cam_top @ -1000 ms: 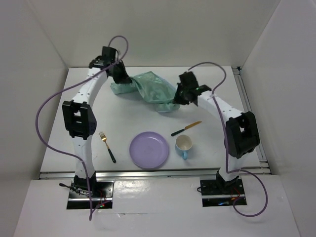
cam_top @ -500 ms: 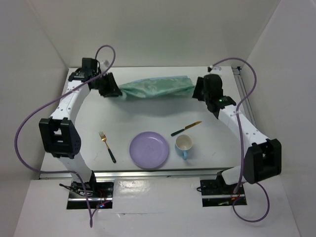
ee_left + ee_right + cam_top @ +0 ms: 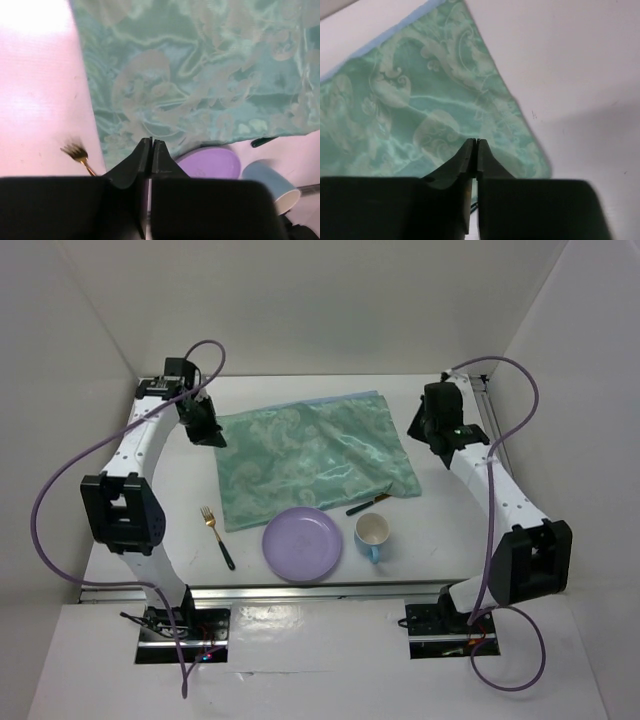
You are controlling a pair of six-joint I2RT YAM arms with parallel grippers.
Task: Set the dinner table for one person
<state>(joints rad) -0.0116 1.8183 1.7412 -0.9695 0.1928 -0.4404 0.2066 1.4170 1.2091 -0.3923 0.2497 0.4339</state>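
The green patterned cloth (image 3: 310,460) lies spread flat on the white dinner table (image 3: 450,530). Its near edge touches the purple plate (image 3: 302,543) and covers part of the knife (image 3: 362,506). A white and blue cup (image 3: 373,533) stands right of the plate and a gold fork (image 3: 216,535) lies left of it. My left gripper (image 3: 210,432) is by the cloth's far left corner, and in its wrist view (image 3: 151,141) it is shut with nothing in it. My right gripper (image 3: 420,430) is off the cloth's right edge, and in its wrist view (image 3: 476,141) it is also shut and empty.
White walls close in the table at the back and both sides. The left wrist view shows the cloth (image 3: 200,75), fork (image 3: 76,151), plate (image 3: 210,162), cup (image 3: 267,182) and knife handle (image 3: 262,141). The right wrist view shows the cloth (image 3: 420,100) and bare table (image 3: 570,75).
The cloth went from a bunched heap, to a band stretched between both grippers, to lying flat. Both grippers have let go of it and the arms have swung outward.
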